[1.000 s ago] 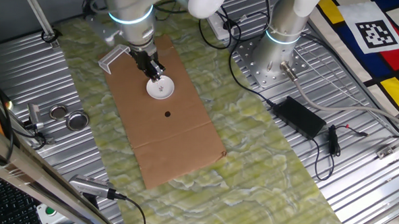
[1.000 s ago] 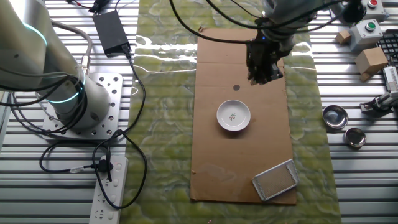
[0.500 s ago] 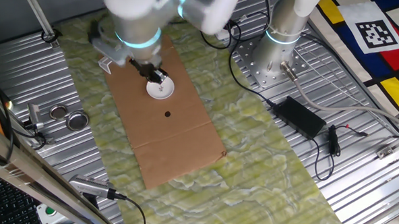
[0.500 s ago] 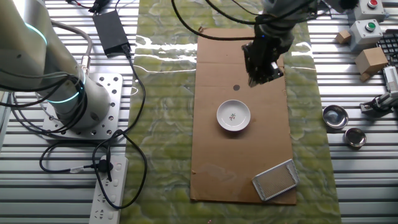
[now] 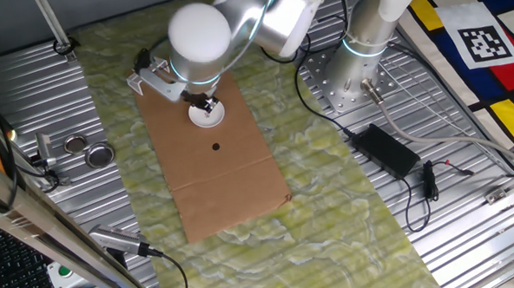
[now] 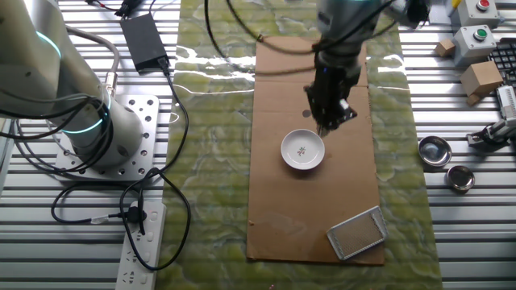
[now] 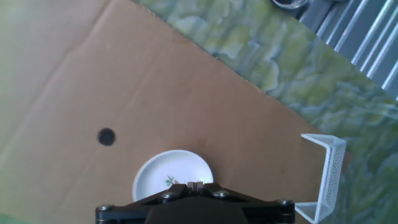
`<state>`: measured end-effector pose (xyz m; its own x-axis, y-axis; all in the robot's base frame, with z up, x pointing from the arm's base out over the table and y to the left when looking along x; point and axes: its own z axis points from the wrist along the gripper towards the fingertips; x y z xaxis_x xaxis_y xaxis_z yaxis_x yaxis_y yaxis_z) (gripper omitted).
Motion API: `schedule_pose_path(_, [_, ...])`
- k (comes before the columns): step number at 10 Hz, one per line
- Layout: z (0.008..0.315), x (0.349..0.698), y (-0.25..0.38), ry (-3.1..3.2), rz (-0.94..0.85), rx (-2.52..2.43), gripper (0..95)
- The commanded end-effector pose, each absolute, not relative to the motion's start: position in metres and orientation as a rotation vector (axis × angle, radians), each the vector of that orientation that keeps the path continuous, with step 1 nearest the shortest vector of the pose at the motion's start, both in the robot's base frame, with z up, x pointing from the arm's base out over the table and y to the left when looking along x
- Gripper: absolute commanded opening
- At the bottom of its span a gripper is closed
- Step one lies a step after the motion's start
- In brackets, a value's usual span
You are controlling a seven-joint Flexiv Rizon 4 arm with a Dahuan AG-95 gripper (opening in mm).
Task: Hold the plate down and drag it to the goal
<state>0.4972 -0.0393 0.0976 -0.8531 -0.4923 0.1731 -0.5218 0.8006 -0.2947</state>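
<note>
The plate (image 5: 209, 116) is a small white round disc with a small mark in its middle, lying on the brown cardboard sheet (image 5: 229, 186). It also shows in the other fixed view (image 6: 303, 151) and in the hand view (image 7: 168, 175). My gripper (image 6: 326, 127) is shut and empty, fingertips pressed together (image 7: 194, 185), some way above the plate's rim; it does not touch. The goal (image 6: 359, 234), a whitish U-shaped rack with a mesh panel, stands at a cardboard corner, apart from the plate. It (image 5: 149, 78) shows at the right in the hand view (image 7: 326, 177) and partly behind the arm.
A small black dot (image 7: 107, 137) (image 5: 216, 146) marks the cardboard near the plate. Two silvery metal lids (image 6: 435, 149) (image 6: 460, 178) lie on the ribbed metal beside the green mat. The second arm's base (image 6: 97, 137), a black power brick (image 5: 389, 150) and cables lie off the mat.
My gripper has moved across the cardboard toward the plate and come down; it now sits over the plate's rim. The plate and goal have not moved.
</note>
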Motion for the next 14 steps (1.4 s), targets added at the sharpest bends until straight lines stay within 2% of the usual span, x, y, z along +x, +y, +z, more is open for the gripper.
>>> schedule_pose_path(1, [0.096, 0.499, -0.043, -2.877, 0.491, 0.846, 0.0])
schedule_pose_path(14, [0.097, 0.503, -0.059, -2.847, 0.504, 0.761, 0.0])
